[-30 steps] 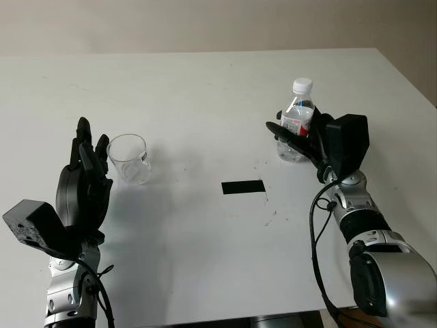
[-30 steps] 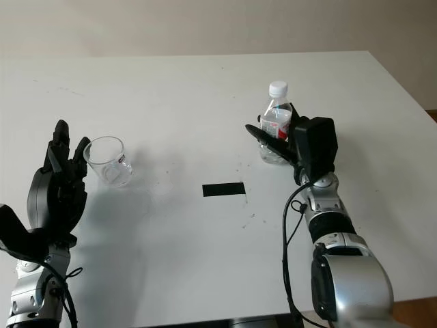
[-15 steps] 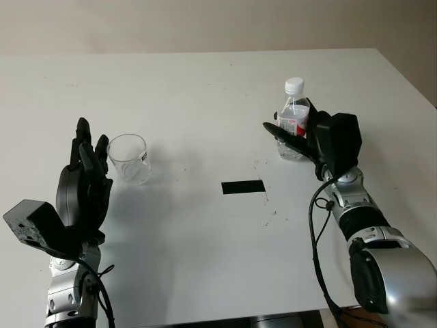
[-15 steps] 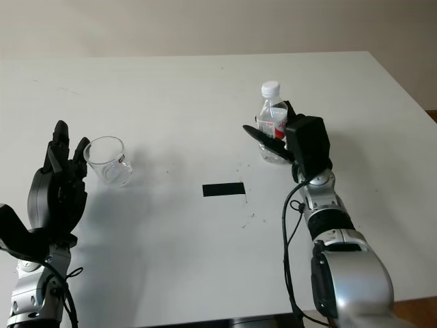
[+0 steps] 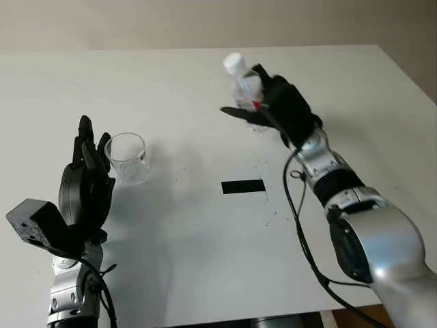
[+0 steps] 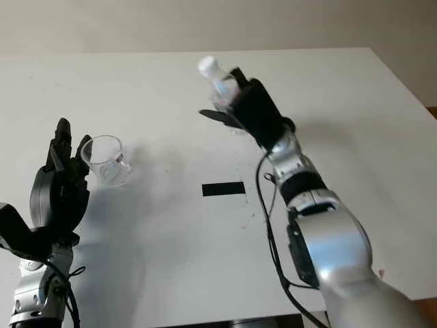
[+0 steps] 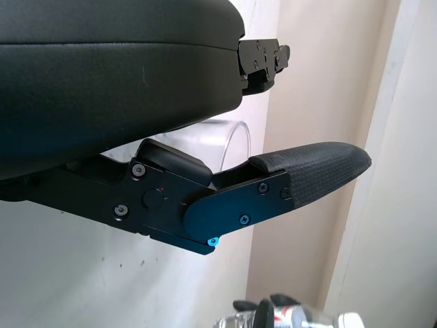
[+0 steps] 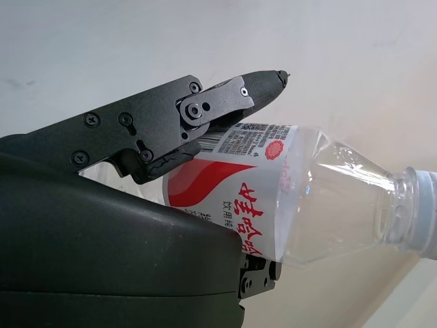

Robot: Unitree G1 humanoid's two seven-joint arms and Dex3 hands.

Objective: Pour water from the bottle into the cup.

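My right hand (image 5: 256,104) is shut on a clear water bottle (image 5: 243,83) with a red and white label (image 8: 232,188) and a white cap (image 5: 233,63). It holds the bottle in the air above the middle of the white table (image 5: 184,260), leaning with the cap toward the left. The clear plastic cup (image 5: 128,157) stands upright at the left of the table. Just left of the cup is my left hand (image 5: 87,167), open and upright, with the cup's rim (image 7: 232,137) showing past its fingers in the left wrist view.
A black tape rectangle (image 5: 243,186) lies on the table between the cup and the bottle's former spot. The table's right edge (image 5: 410,75) runs along the far right, and a beige wall (image 5: 205,24) stands behind.
My right hand has lifted the bottle off the table's right side and carried it left and farther back, tilting it toward the cup. The left hand and cup have stayed put.
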